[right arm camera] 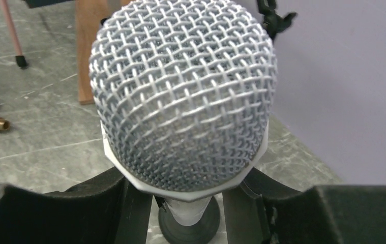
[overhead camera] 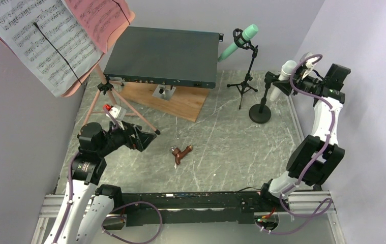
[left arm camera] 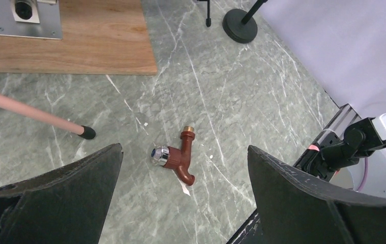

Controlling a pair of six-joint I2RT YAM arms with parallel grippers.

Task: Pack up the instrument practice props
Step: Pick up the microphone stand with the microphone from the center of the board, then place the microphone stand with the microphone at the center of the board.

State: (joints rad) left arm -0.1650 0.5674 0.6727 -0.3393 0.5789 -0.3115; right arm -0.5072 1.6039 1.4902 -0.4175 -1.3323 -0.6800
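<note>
Grey marble tabletop (overhead camera: 231, 145) — left jaws wide apart, right jaws flank silver-meshed white microphone (right arm camera: 183, 96), grip unclear

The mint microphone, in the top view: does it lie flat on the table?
No, the mint microphone sits tilted in a black mount at the top of its tripod stand, well above the table.

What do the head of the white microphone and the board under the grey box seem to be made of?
Head of the white microphone: silvery metal wire mesh, slightly shiny; the woven grid shows. The board: wood or wood-look laminate, matte; brown grain lines run along it.
</note>
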